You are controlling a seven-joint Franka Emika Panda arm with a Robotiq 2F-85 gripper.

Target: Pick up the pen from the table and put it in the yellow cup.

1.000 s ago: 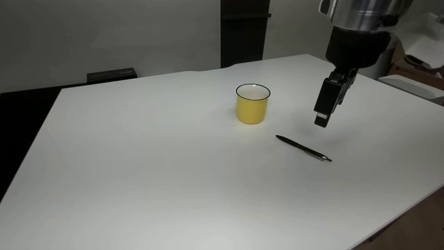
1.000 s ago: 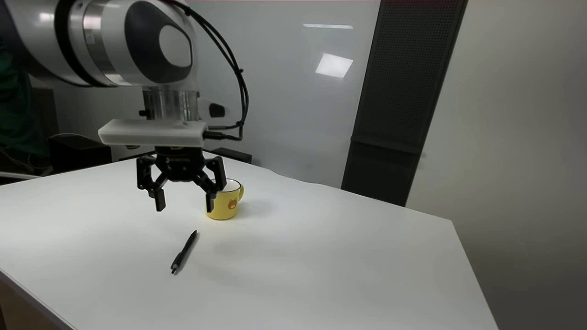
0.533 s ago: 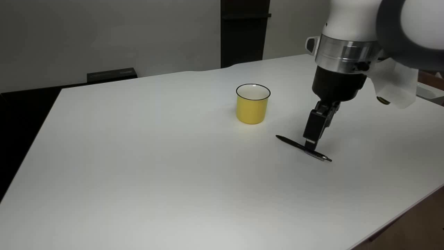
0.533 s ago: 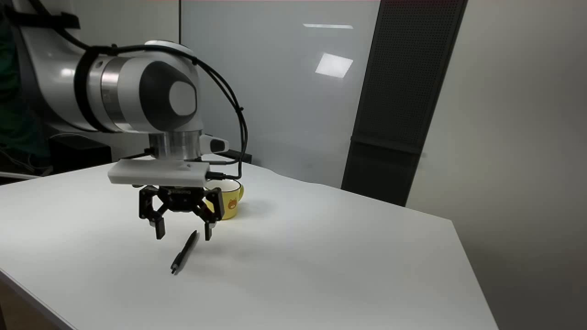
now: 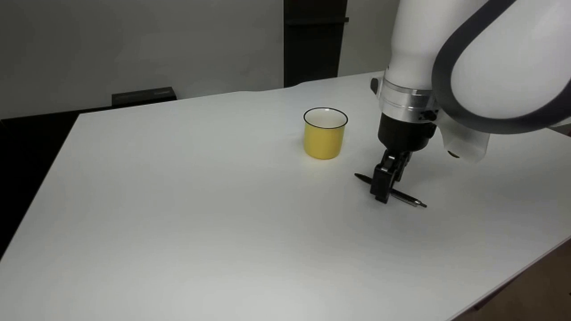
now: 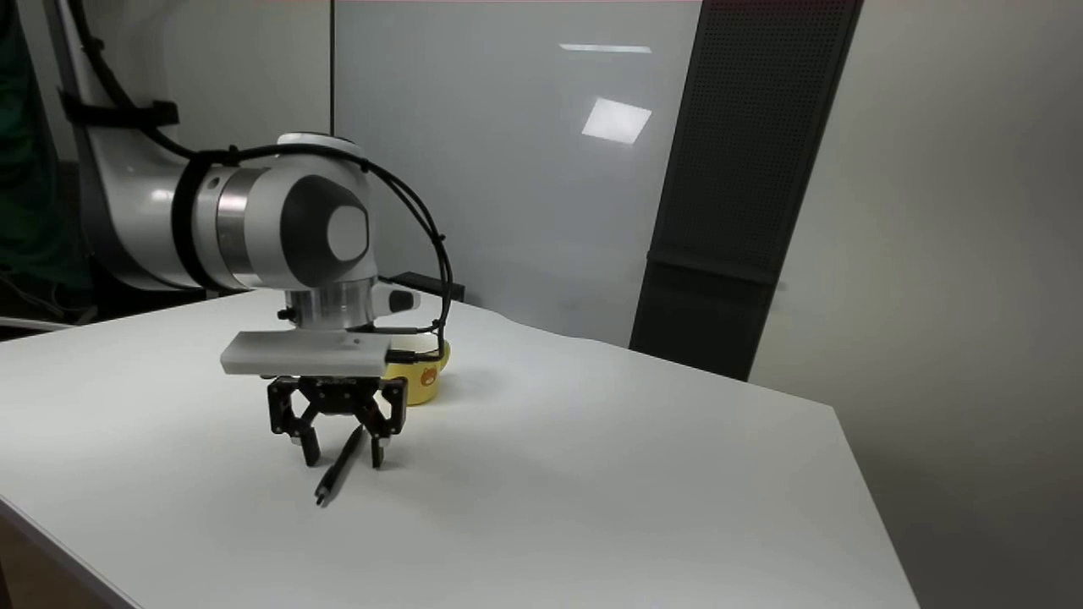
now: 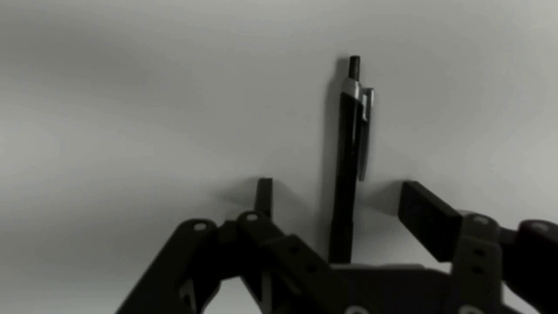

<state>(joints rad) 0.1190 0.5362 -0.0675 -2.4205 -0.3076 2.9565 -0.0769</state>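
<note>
The black pen (image 5: 405, 197) lies flat on the white table (image 5: 200, 223). It also shows in an exterior view (image 6: 332, 478) and in the wrist view (image 7: 347, 152). My gripper (image 6: 344, 463) points down, with its fingertips close to the table top. In the wrist view my gripper (image 7: 337, 192) is partly open, one finger on each side of the pen, with a gap on both sides. The pen's lower end is hidden behind the gripper body there. The yellow cup (image 5: 323, 142) stands upright beyond the pen; in an exterior view the arm partly covers the cup (image 6: 423, 385).
A dark box (image 5: 143, 96) stands behind the table's far edge. A tall dark panel (image 6: 753, 169) stands against the back wall. Cables (image 6: 427, 228) loop beside the arm's wrist. A green cloth (image 6: 38, 194) hangs at the far left of that view.
My gripper has come down from above to the table, around the pen. Its jaws have drawn partly together in the last half second. The pen and the cup have not moved.
</note>
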